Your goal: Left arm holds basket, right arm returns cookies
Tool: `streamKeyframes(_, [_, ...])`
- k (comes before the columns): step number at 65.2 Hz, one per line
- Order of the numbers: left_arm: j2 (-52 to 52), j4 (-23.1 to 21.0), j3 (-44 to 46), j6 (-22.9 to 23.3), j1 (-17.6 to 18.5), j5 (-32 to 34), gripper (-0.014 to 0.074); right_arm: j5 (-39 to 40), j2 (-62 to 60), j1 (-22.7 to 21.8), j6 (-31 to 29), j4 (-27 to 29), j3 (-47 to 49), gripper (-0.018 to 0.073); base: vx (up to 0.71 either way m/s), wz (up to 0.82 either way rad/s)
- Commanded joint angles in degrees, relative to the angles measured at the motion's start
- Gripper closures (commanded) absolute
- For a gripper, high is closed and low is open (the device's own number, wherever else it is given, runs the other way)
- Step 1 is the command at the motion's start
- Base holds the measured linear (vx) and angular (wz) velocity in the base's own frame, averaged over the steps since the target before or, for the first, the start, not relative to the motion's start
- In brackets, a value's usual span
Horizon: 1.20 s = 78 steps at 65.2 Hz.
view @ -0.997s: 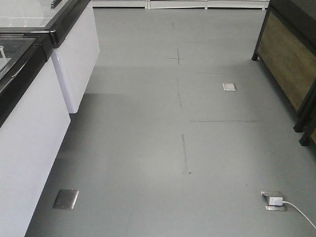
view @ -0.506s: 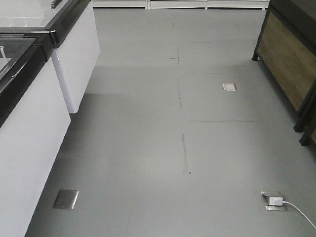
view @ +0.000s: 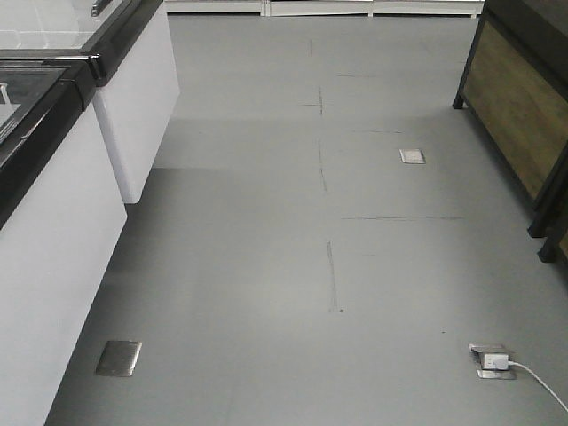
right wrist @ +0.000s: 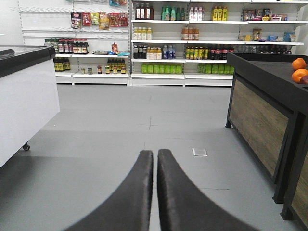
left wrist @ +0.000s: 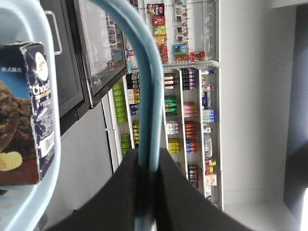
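In the left wrist view my left gripper [left wrist: 148,161] is shut on the curved hoop handle [left wrist: 144,72] of the light blue basket [left wrist: 26,12]. The cookies [left wrist: 24,110], a dark navy carton picturing a chocolate chip cookie with a barcode on its side, stand inside the basket at the left of that view. My right gripper [right wrist: 155,153] is shut with nothing between its fingers and points along the grey floor of a shop aisle. Neither arm nor the basket shows in the front view.
White freezer cabinets [view: 53,222] with black tops line the left. A dark-framed wooden stand [view: 519,106] is on the right, with oranges [right wrist: 299,70] on it. Floor sockets [view: 118,358] and a plugged white cable [view: 493,361] lie ahead. Stocked shelves [right wrist: 183,43] close the aisle's far end.
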<state>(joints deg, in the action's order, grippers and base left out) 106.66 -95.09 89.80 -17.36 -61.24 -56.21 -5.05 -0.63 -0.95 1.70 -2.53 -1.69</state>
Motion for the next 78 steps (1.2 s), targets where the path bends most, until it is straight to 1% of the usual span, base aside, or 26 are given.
streamKeyframes(1, [-5.16, -7.08, 1.95, 1.94, 0.63, -1.19, 0.0601, 4.20, -0.74, -0.23, 0.03, -0.39, -0.97, 0.0565, 0.00, 0.00])
streamKeyframes(6, [-6.24, -7.08, 1.95, 3.97, 1.81, -1.51, 0.0601, 4.20, -0.74, -0.23, 0.03, -0.39, -0.97, 0.0565, 0.00, 0.00])
streamKeyframes(12, [-7.79, -7.08, 1.95, 4.66, 3.96, -1.57, 0.0601, 4.20, -0.74, -0.23, 0.03, -0.39, -0.97, 0.0565, 0.00, 0.00])
streamKeyframes(28, [-12.93, -7.08, 1.95, 4.51, 10.68, -1.13, 0.0601, 4.20, -0.74, -0.23, 0.03, -0.39, -0.97, 0.0565, 0.00, 0.00])
streamKeyframes(39, [-17.16, -7.08, 1.95, 2.76, 15.41, -1.35, 0.0601, 4.27, -0.74, -0.23, 0.03, -0.39, -0.97, 0.0565, 0.00, 0.00])
streamKeyframes(47, [-20.11, -7.08, 1.95, 1.99, 20.42, -1.92, 0.0601, 4.21, -0.74, -0.23, 0.03, -0.39, -0.97, 0.0565, 0.00, 0.00])
streamKeyframes(54, [-21.74, -7.08, 1.90, 1.42, 25.13, -4.78, 0.0600, 4.21, -0.74, -0.23, 0.03, -0.39, -0.97, 0.0565, 0.00, 0.00])
streamKeyframes(57, [-22.16, -7.08, 1.90, 0.12, 26.83, -6.26, 0.0600, 4.21, -0.74, -0.23, 0.03, -0.39, -0.97, 0.0565, 0.00, 0.00])
streamKeyframes(64, [-22.86, -6.68, 1.86, -4.13, 32.17, -9.43, 0.0600, 4.21, -0.74, -0.23, 0.03, -0.39, -0.97, 0.0565, 0.00, 0.00])
streamKeyframes(68, [-23.08, -6.53, 1.86, -4.84, 35.46, -9.80, 0.0600, 4.21, -0.74, -0.23, 0.03, -0.39, -0.97, 0.0565, 0.00, 0.00])
streamKeyframes(72, [-23.41, -6.45, 1.78, -4.84, 38.20, -9.73, 0.0599, 4.21, -0.74, -0.23, 0.03, -0.39, -0.97, 0.0565, 0.00, 0.00])
streamKeyframes(78, [-24.15, -6.27, 1.23, -6.00, 42.17, -9.33, 0.0599, 4.21, -0.74, -0.23, 0.03, -0.39, -0.97, 0.0565, 0.00, 0.00])
